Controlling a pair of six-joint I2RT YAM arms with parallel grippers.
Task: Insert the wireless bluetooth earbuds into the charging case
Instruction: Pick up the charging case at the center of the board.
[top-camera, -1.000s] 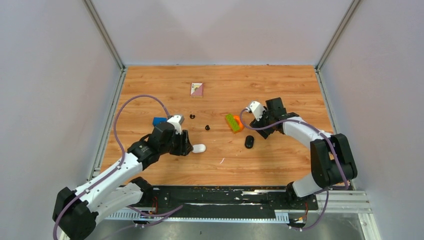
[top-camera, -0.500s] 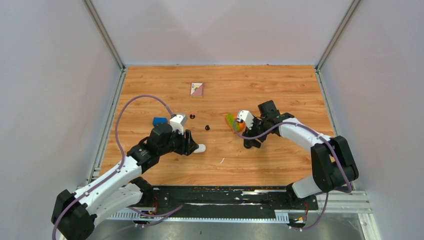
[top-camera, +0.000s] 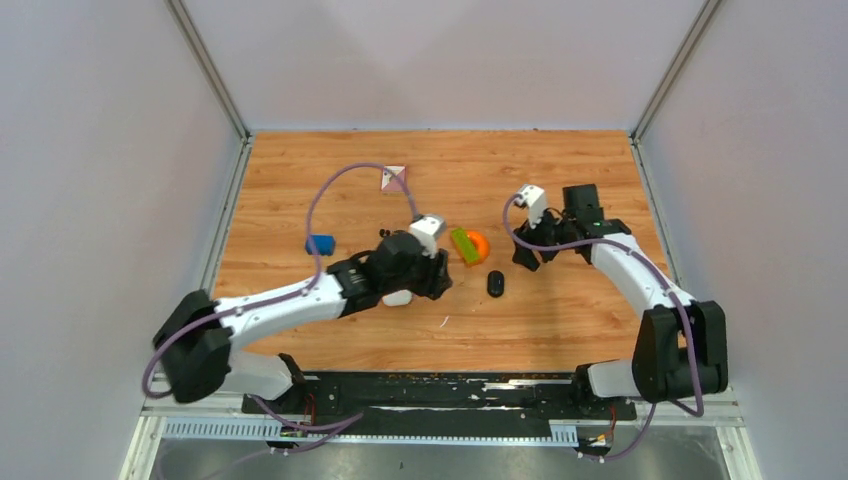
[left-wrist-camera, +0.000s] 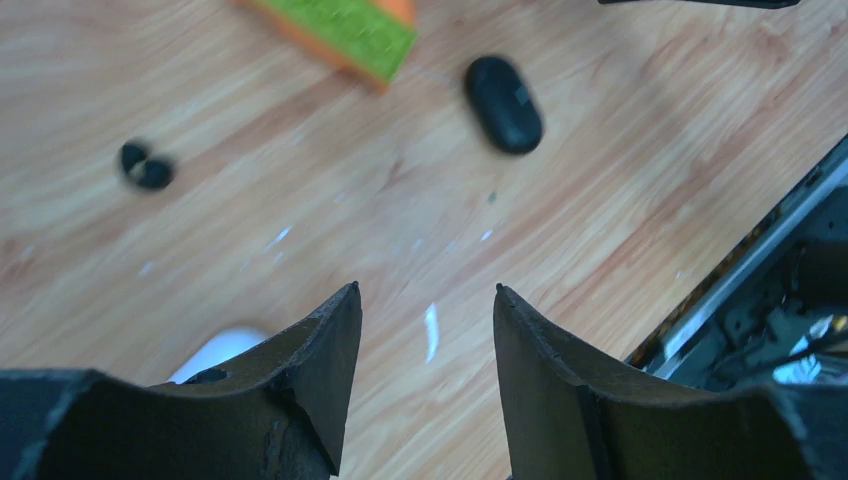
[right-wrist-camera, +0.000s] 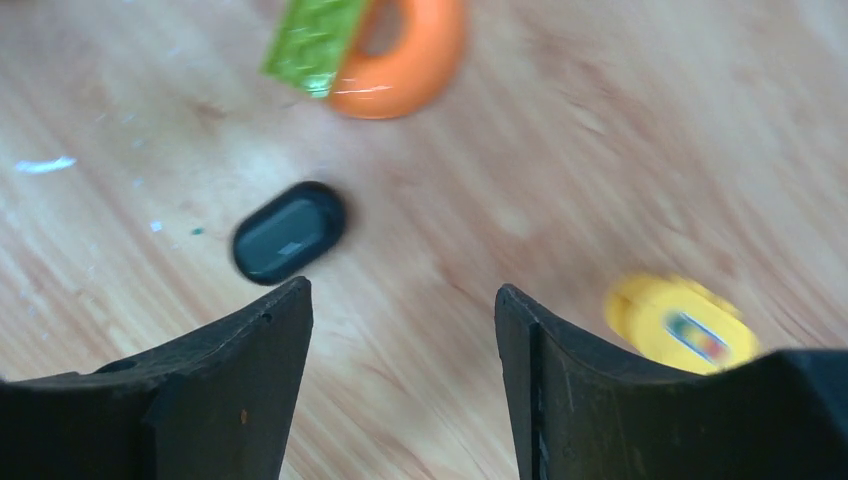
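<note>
Seen from overhead, a wooden counter (top-camera: 560, 330) has two robot arms reaching in from its near edge. The left arm stretches toward the middle. Its left gripper (left-wrist-camera: 425, 295) hangs over bare wood, its two dark fingers apart with nothing between them. A white pill-shaped case (left-wrist-camera: 215, 350) lies on the counter just beside the finger on the left of the wrist view, and that finger partly hides it. Farther ahead in the same view, a small black earbud lies blurred on the wood, well apart from both cases.

A black pill-shaped case (top-camera: 496, 283) lies flat near the middle of the counter, between the two grippers. An orange-and-green toy (top-camera: 468, 245) sits just behind it. The right gripper (right-wrist-camera: 402, 290) hovers to the right of the black case, its fingers spread and holding nothing. In its wrist view a small yellow thing (right-wrist-camera: 680, 325) sits on the counter near the finger on the right, too blurred to identify.

Toward the left side of the counter lies a small blue block (top-camera: 320, 244). Nearer the back is a small card (top-camera: 393, 178).
</note>
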